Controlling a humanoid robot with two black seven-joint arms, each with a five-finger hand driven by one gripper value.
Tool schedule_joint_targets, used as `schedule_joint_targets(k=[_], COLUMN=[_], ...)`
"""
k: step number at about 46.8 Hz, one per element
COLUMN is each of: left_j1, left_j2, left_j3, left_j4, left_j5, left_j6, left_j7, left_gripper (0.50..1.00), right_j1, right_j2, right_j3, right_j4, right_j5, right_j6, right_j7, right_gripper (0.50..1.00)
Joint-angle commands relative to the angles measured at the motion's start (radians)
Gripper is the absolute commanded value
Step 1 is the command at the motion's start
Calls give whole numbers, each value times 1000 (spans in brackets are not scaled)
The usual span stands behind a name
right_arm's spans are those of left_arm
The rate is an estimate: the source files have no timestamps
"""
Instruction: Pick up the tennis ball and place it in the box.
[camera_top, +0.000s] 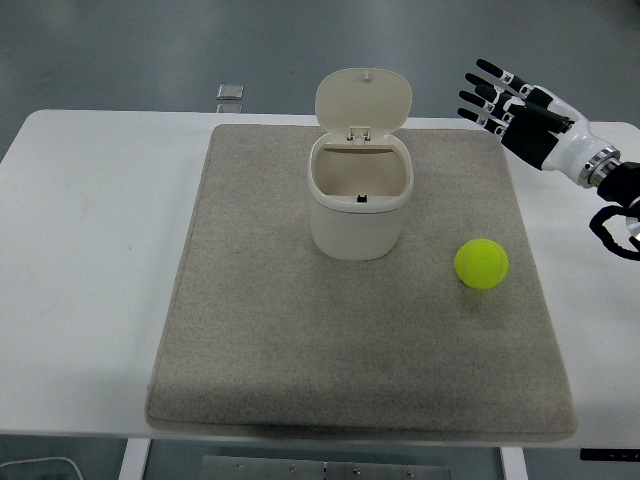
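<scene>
The tennis ball lies on the grey mat, right of the cream box, whose lid is tipped up and open. The right hand is held above the far right corner of the mat, fingers spread wide, nothing grasped, well apart from the ball. The reach is judged to be the step in hand. Next, the hand must be brought nearer and lowered over the ball, then closed around it.
</scene>
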Motion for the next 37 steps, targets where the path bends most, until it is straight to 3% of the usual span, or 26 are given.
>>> schedule_joint_targets(k=[1,37], left_j1=[-1,-1], left_j2=[0,0], left_j3=[0,-1], left_j4=[0,2], left_j5=[0,0], left_j6=[0,0], left_j7=[0,0], left_gripper=[992,992], right_j1=[-1,-1], right_j2=[0,-20], right_j3=[0,-2], right_j4=[0,-2], right_j5=[-1,-12], right_j6=[2,6], right_j7=[0,9], right_gripper=[913,913])
